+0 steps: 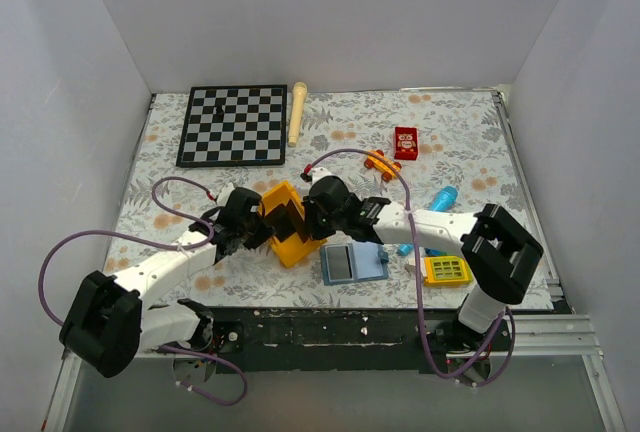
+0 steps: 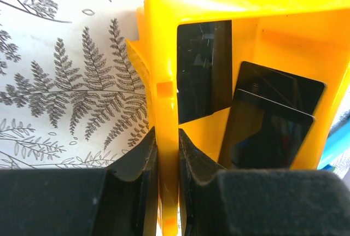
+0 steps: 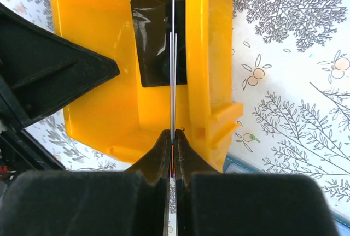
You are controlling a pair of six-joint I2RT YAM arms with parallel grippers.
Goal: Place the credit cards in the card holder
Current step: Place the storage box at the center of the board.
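Two thin black credit cards (image 3: 173,55) stand edge-on inside a tilted yellow plastic box (image 1: 285,224). My right gripper (image 3: 173,135) is shut on their near edge. From the left wrist view the same cards (image 2: 270,121) show as overlapping glossy black faces inside the box. My left gripper (image 2: 167,140) is shut on the box's side wall (image 2: 164,83), one finger inside and one outside. The slate-blue card holder (image 1: 352,264) lies flat on the table just right of the box, and one corner of it (image 3: 236,165) shows in the right wrist view.
A chessboard (image 1: 232,125) and a wooden stick (image 1: 297,112) lie at the back left. A small red box (image 1: 406,142), an orange toy (image 1: 380,162), a bright blue tube (image 1: 440,199) and a yellow keypad toy (image 1: 446,270) lie to the right.
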